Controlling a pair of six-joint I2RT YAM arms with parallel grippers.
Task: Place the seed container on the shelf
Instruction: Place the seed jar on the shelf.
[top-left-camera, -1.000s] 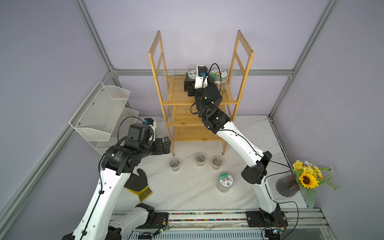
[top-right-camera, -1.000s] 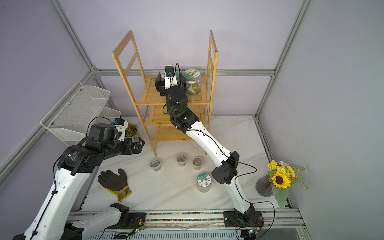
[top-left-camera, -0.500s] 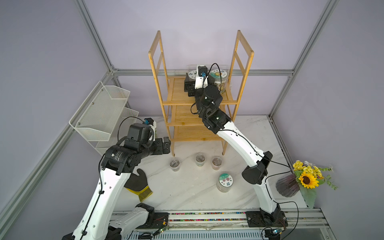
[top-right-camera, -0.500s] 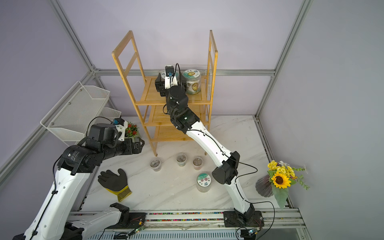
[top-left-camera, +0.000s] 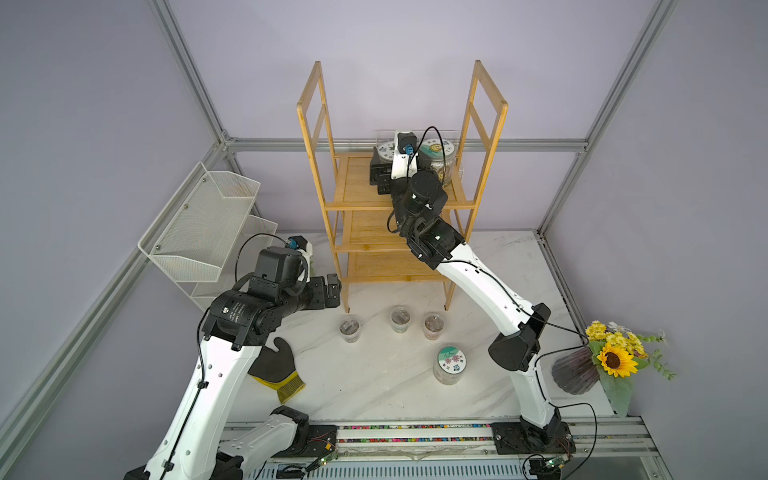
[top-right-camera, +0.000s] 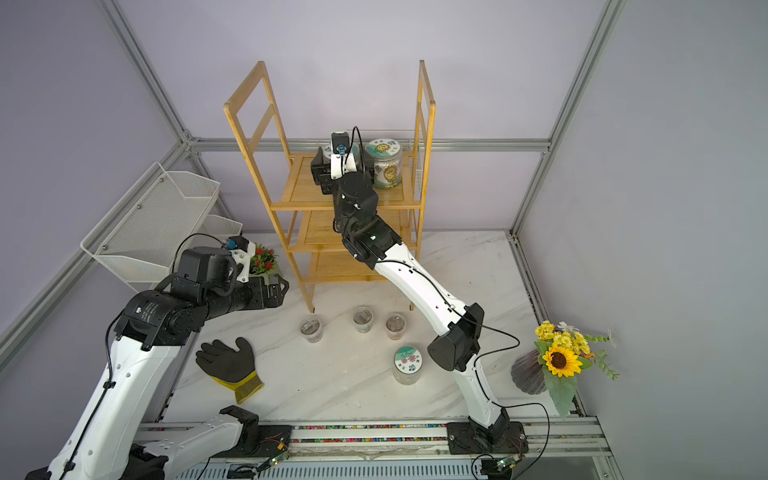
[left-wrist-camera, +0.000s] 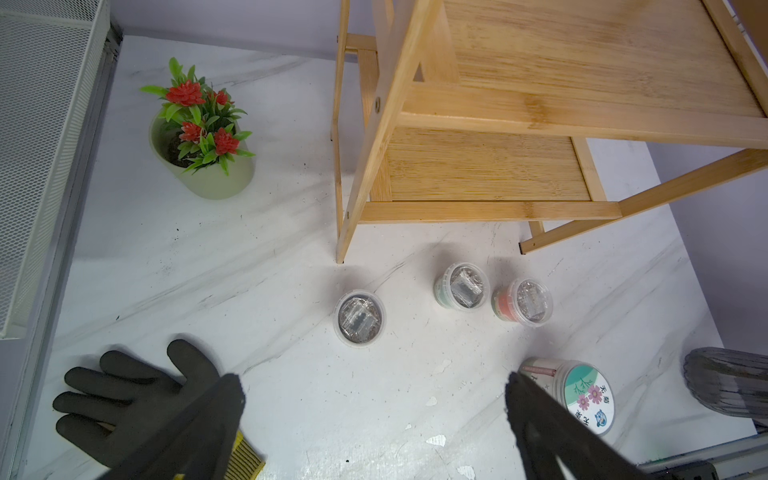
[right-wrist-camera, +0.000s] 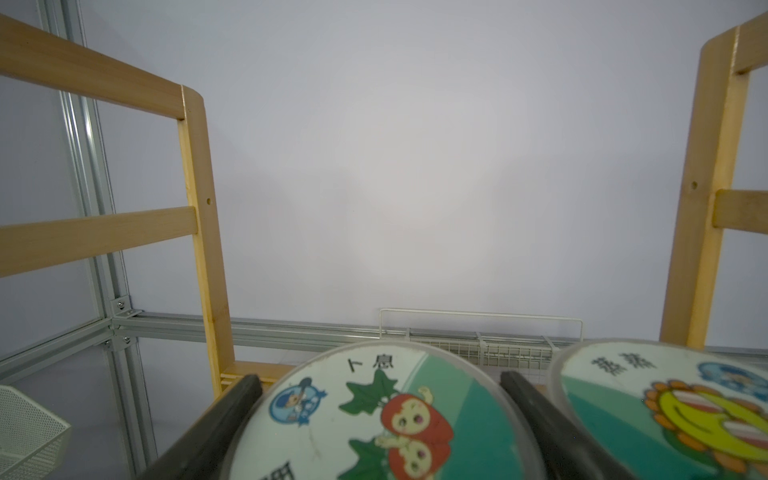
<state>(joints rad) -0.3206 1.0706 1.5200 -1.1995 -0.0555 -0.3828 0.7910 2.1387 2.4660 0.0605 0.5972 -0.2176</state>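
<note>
Just beside the seed container (right-wrist-camera: 374, 415), a sunflower-lidded jar (right-wrist-camera: 665, 407).

Shelf (top-left-camera: 353, 183) light-brown bamboo grain. Basket (top-left-camera: 208, 232) white mesh. Tabletop (top-left-camera: 374, 386) white marble, grey veins. Glove (top-right-camera: 226, 359) black, yellow striped cuff. Jar (right-wrist-camera: 374, 415): green-white lid, red cartoon strawberry. Sunflower (top-left-camera: 614, 360) yellow.

Pincer (right-wrist-camera: 379, 380) clasps strawberry-lid jar (right-wrist-camera: 374, 419) beside sunflower-lid jar (right-wrist-camera: 665, 407)

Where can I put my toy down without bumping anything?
Bare: the shelf top tier beside the jars, both lower tiers, and the table between glove and lidded jar. Crowded: three cups by the shelf's feet.
</note>
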